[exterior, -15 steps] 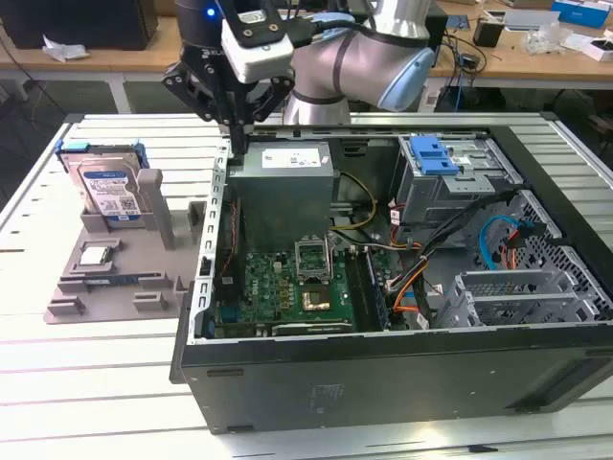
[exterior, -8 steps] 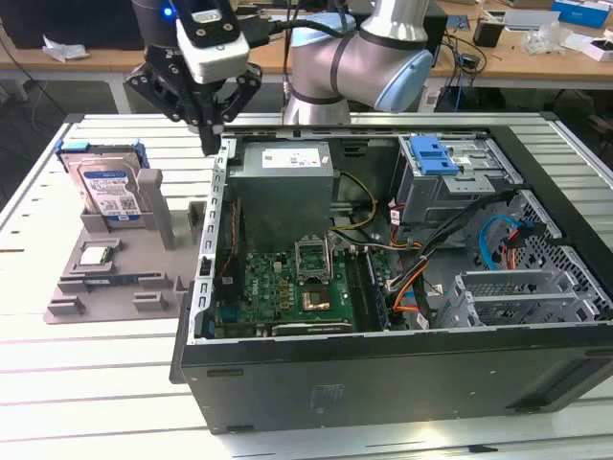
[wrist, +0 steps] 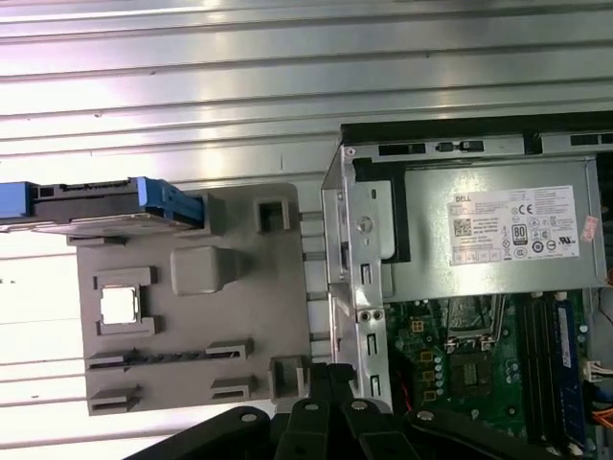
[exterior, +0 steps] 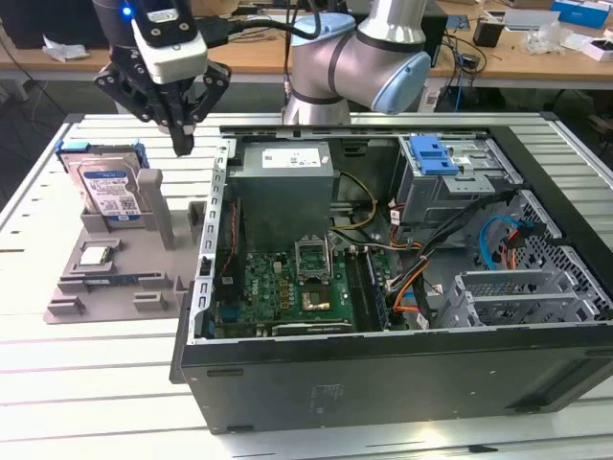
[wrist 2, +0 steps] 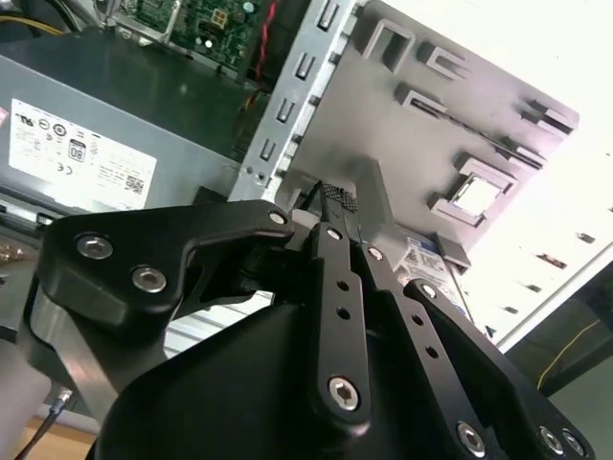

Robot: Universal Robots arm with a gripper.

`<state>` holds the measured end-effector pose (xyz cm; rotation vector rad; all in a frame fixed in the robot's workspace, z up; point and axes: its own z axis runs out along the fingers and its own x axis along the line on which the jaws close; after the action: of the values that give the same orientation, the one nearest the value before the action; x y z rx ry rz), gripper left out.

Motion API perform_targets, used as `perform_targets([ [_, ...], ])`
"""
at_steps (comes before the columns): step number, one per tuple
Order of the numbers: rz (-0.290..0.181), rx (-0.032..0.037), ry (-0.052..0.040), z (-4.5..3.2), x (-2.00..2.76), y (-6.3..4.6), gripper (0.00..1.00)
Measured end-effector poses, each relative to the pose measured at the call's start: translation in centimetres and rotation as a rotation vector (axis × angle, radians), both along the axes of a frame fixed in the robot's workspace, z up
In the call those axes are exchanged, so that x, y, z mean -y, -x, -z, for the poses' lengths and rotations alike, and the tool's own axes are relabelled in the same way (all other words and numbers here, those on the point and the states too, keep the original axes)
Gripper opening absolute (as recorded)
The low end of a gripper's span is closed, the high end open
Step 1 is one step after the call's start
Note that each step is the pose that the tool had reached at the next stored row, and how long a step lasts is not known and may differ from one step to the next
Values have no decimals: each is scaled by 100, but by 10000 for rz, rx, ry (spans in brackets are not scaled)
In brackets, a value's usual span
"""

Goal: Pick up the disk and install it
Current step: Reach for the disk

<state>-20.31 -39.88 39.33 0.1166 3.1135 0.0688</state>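
Slatted metal table [exterior: 96, 383] under everything. Open computer case [exterior: 383, 374] on it, motherboard [exterior: 278, 283] exposed. Grey holder tray [exterior: 153, 266] just beside case, on exterior view's left. Gripper [exterior: 181, 146] above gap between tray and case wall — fingers pressed together, pinching nothing. Disk [exterior: 110, 189] upright on edge in tray's slot, in blue frame — apart from gripper. Small square chip [exterior: 96, 254] flat in tray recess.

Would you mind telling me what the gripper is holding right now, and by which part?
Nothing. The gripper is empty, jaws shut; the disk stands in its grey holder.
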Motion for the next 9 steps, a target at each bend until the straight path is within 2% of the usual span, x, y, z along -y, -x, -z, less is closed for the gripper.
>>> perform_targets([
  [4,0,1,-1,0,-1,176,11],
  [9,1,0,-1,0,-4,340,11],
])
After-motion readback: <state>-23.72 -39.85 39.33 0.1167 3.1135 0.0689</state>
